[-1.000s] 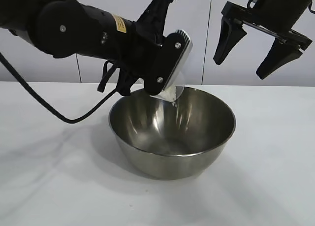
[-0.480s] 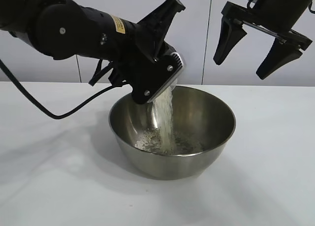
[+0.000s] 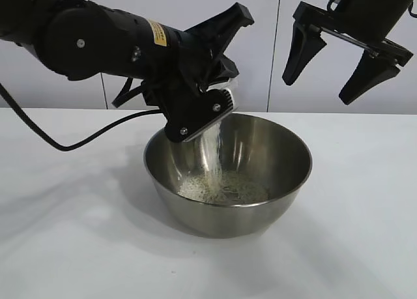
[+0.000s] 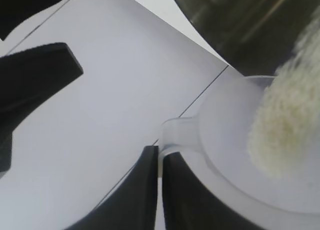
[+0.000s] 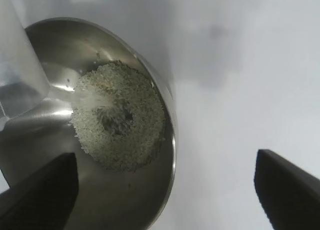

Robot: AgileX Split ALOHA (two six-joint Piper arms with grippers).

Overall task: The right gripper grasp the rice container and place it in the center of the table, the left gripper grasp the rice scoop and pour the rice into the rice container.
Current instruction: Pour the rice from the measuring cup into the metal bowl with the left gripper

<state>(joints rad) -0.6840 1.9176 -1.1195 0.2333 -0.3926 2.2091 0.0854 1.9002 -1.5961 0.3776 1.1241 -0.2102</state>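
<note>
At the middle of the counter (image 3: 58, 247) sits the bowl (image 3: 228, 211), with a pale bed of rice (image 3: 225, 188) spread over its bottom. Over the bowl's far left rim, the left gripper (image 4: 160, 190) has its fingers pressed together on the handle tab of the scoop (image 3: 218, 120), tipped mouth-down; a thin stream of grains falls from it into the bowl. Farther back, above the bowl's right side, the right gripper (image 3: 335, 68) hangs spread wide, holding nothing.
</note>
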